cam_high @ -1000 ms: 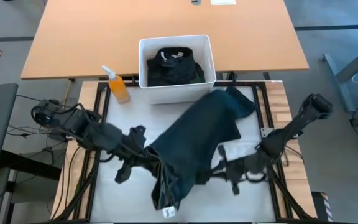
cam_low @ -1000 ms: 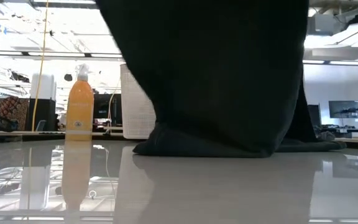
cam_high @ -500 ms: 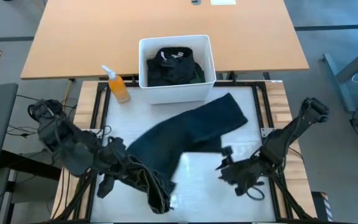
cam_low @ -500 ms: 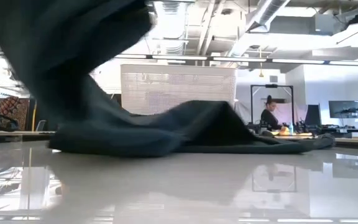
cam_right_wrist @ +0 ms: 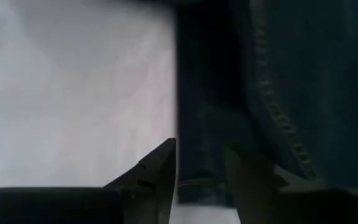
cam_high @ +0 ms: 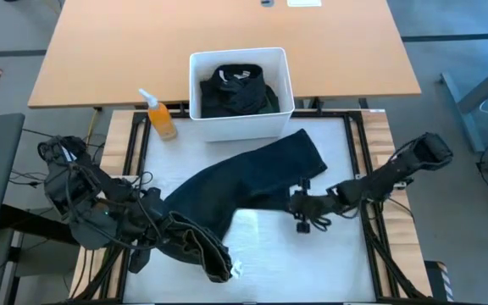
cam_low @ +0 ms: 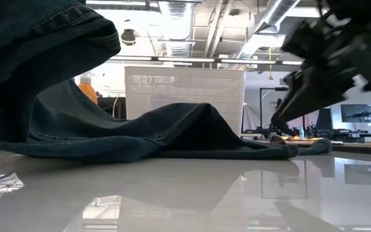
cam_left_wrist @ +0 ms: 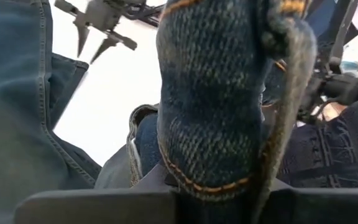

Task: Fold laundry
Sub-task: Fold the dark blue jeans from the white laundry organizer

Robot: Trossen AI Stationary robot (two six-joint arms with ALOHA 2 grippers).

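A pair of dark blue jeans (cam_high: pixel 257 174) lies slanting across the white table, from near left to far right. Its bunched waistband end (cam_high: pixel 214 258) is raised at the near left, with my left gripper (cam_left_wrist: pixel 216 186) shut on it. That raised end fills the upper left of the low view (cam_low: pixel 44 38). The legs lie flat on the table (cam_low: pixel 172 138). My right gripper (cam_high: pixel 299 210) stands open just over the leg's near-side edge (cam_right_wrist: pixel 229 124). In the low view it hangs clear above the cloth (cam_low: pixel 281 121). My left gripper is shut on the jeans' waistband end, a thick bunch of several denim layers with orange stitching (cam_left_wrist: pixel 210 177). The denim itself hides the fingertips. The held end is lifted off the table, and the rest trails slack toward the far right and lies on the table.
A white bin (cam_high: pixel 195 85) with dark garments stands at the far edge. An orange spray bottle (cam_high: pixel 160 117) stands to its left. A wooden table (cam_high: pixel 100 51) lies behind. Bare white tabletop (cam_high: pixel 278 263) shows at the near middle and near right.
The jeans were held up high between both grippers. They have dropped, and the legs now lie spread flat on the table. My left gripper has carried the waistband end toward the table's left edge. My right gripper has let go, sunk, and moved toward the leg's edge.
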